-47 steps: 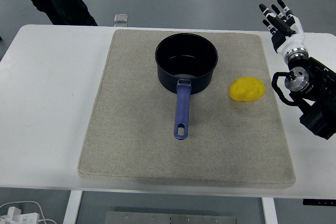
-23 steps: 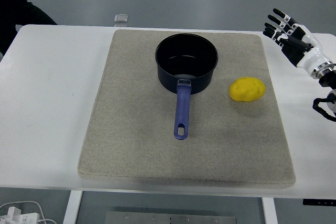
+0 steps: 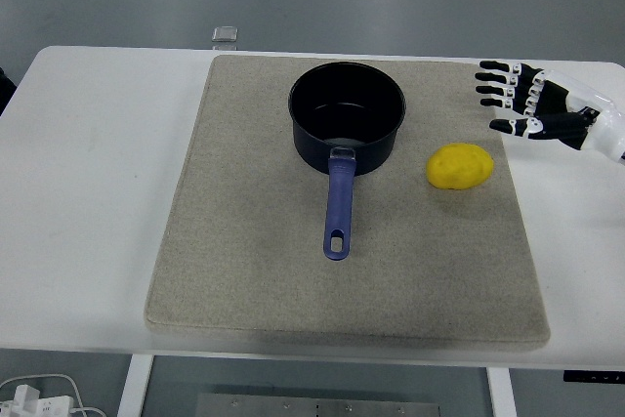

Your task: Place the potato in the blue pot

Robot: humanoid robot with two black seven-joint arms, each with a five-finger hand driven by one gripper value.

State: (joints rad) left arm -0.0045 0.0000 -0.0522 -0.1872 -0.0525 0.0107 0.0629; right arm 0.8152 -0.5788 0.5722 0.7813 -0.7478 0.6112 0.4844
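Head view, the only one on hand: the right hand (image 3: 532,109) reaches in from the right edge above the far right part of the table (image 3: 88,192), its fingers (image 3: 498,78) stretched out and spread apart toward the left, the thumb lower and separate from the four above it, nothing held between them. The potato (image 3: 460,165), yellow and oval, lies on the grey mat (image 3: 244,241) near its right edge, just right of the blue pot (image 3: 347,114) and apart from it. The pot stands upright at the far middle of the mat, its dark inside empty as far as can be seen, its blue handle pointing toward the near edge. The step in hand looks like the approach to the grasp. To do it well, the hand should probably come down and nearer, so the palm sits over the potato, keeping the fingers wide until they bracket its long sides, then close across the short axis so the rounded body does not roll out. Relative to the fingers, the potato lies nearer the camera and slightly to the left of the fingertips, near them but clearly not touching. The left arm does not show.
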